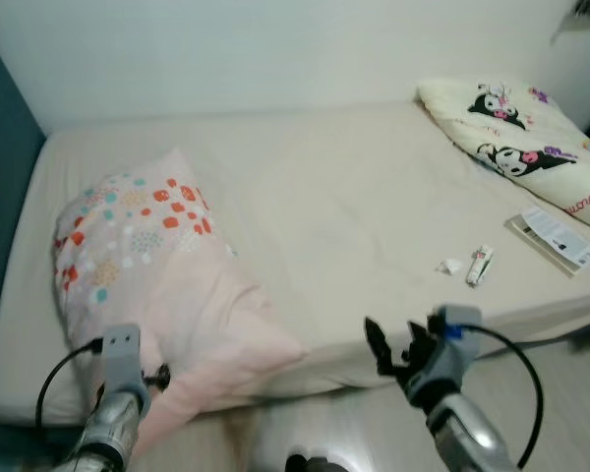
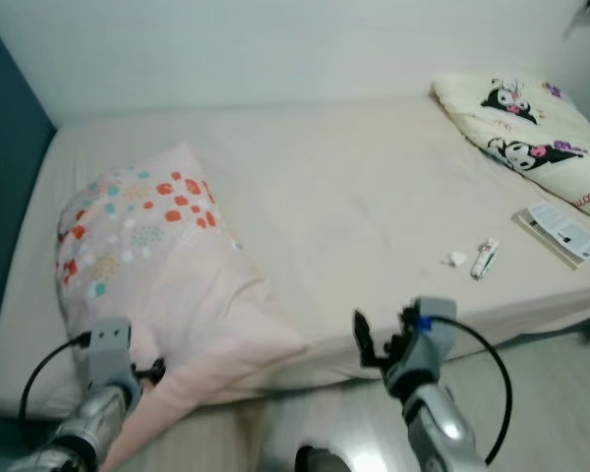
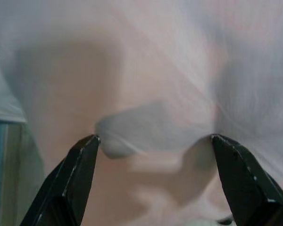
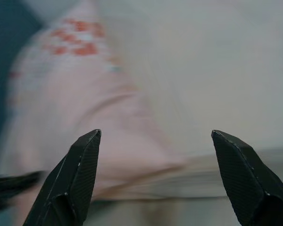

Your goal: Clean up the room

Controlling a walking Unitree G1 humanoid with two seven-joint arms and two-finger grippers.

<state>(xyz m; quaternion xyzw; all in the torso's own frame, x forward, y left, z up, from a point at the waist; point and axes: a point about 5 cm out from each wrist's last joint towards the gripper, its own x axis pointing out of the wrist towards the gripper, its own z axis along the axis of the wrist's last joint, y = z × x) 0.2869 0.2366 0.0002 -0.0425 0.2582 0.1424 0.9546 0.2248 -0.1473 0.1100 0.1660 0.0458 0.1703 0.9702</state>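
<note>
A pink pillow (image 1: pixel 167 285) with coloured dots lies on the left of the cream bed (image 1: pixel 334 197), its lower corner hanging over the front edge. My left gripper (image 1: pixel 143 379) is right against that hanging corner. In the left wrist view it (image 3: pixel 153 139) stands open, with pink fabric (image 3: pixel 179 70) close in front. My right gripper (image 1: pixel 393 349) is open in front of the bed's front edge, just right of the pillow's corner, holding nothing. A small white tube (image 1: pixel 480 265) and a crumpled white scrap (image 1: pixel 449 265) lie on the bed's right side.
A cream cartoon-print pillow lies at the bed's far right, with a flat booklet (image 1: pixel 559 239) near it. A dark blue wall (image 1: pixel 0 197) borders the bed on the left. Pale wood floor (image 1: pixel 560 383) shows in front on the right.
</note>
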